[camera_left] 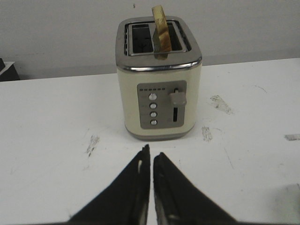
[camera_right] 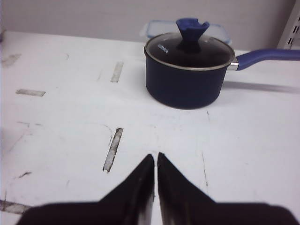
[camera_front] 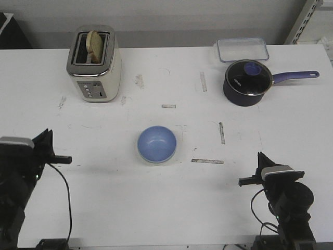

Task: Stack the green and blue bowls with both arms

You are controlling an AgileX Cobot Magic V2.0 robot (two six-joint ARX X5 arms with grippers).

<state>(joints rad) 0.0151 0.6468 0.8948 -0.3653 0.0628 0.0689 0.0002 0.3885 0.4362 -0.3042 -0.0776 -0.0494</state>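
Both grippers, left (camera_left: 151,157) and right (camera_right: 155,158), jaws closed, empty; blue bowl (camera_front: 156,144) sits between them

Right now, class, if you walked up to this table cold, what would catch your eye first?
Probably the blue bowl, alone at the table's centre with a pale green rim just showing beneath it. Next, the cream toaster at the far left with bread sticking up, and the dark saucepan with its purple handle at the far right.

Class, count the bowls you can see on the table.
1 for certain: a blue bowl at mid-table, between the two arms. A pale rim beneath it may be a green bowl, mostly hidden.
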